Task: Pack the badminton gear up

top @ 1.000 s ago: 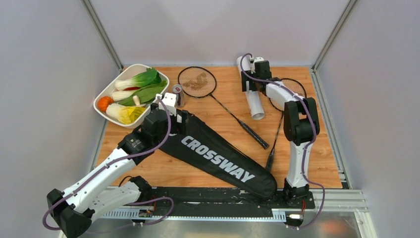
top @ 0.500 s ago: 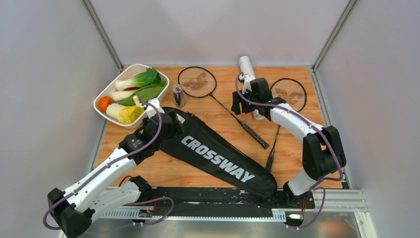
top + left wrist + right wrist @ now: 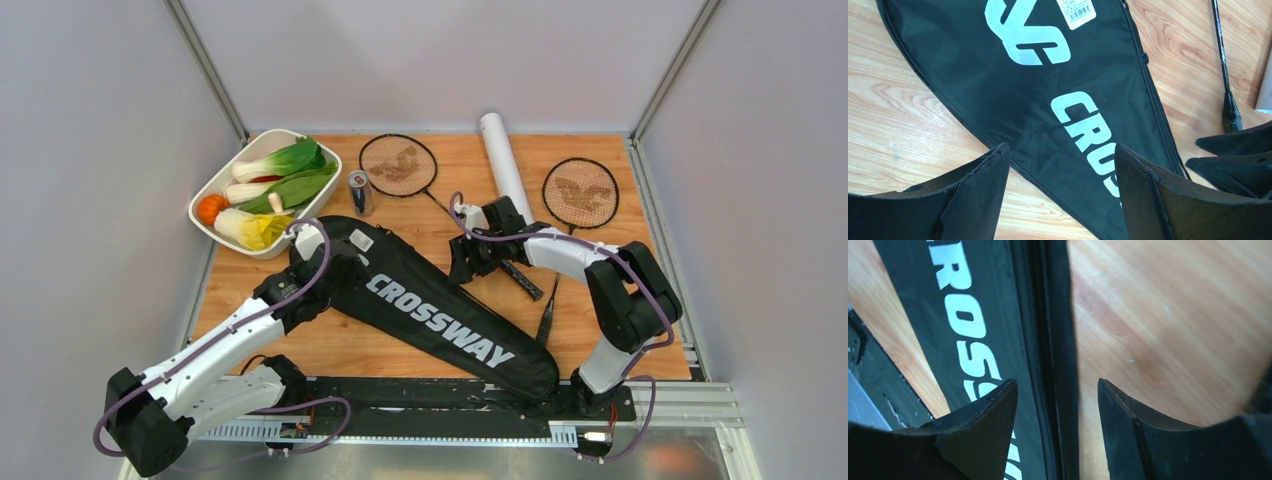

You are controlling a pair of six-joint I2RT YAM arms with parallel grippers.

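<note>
Left hand (image 3: 1062, 150) hangs released above the wide end of the black fabric "CROSSWAY" racket bag (image 3: 440, 312), lying diagonally mid-frame on the wooden desk (image 3: 640, 320); right hand (image 3: 1057, 385), now closing, straddles its zip edge (image 3: 1048, 340), probably to open it.

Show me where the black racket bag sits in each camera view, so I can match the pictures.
Top external: the racket bag lies diagonally from centre-left toward the near edge, right of centre.
Left wrist: the bag fills the upper middle, narrowing toward the bottom.
Right wrist: the bag covers the left half, its zipper edge running down the middle.
Shared landmark: the white CROSSWAY lettering, partly readable in both wrist views.
</note>
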